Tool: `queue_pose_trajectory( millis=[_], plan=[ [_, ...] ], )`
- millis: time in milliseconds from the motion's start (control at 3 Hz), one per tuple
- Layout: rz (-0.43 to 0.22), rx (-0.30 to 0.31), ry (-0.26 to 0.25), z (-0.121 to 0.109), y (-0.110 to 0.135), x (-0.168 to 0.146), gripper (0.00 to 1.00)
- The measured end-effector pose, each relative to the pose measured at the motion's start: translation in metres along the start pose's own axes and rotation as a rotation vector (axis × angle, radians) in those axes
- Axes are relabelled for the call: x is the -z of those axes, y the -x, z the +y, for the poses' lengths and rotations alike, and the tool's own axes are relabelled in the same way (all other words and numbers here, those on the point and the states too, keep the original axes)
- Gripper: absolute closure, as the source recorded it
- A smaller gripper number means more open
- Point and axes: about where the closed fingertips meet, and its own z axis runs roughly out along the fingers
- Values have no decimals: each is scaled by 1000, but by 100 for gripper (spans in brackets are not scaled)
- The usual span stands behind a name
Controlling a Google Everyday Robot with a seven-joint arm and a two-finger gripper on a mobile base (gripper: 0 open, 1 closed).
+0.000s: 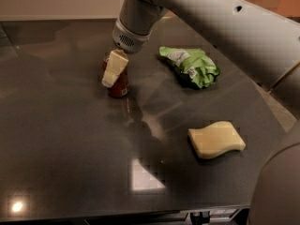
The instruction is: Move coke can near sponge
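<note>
The red coke can (pixel 120 88) stands upright on the dark table (pixel 65 144) at the back left of centre. My gripper (pixel 114 72) hangs down from the grey arm, right at the can, and its cream part covers the can's top and left side. The pale yellow sponge (pixel 216 139) with wavy edges lies flat at the front right, well apart from the can.
A crumpled green and white snack bag (pixel 191 67) lies at the back right, between the can and the table's right edge. My arm (pixel 211 27) spans the upper right of the view. The table's front edge runs along the bottom.
</note>
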Motion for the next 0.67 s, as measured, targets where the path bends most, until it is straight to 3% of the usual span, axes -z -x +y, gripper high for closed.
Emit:
queue_pose_trajectory(
  millis=[667],
  plan=[
    [-7, -17, 22, 0, -9, 9, 64]
  ],
)
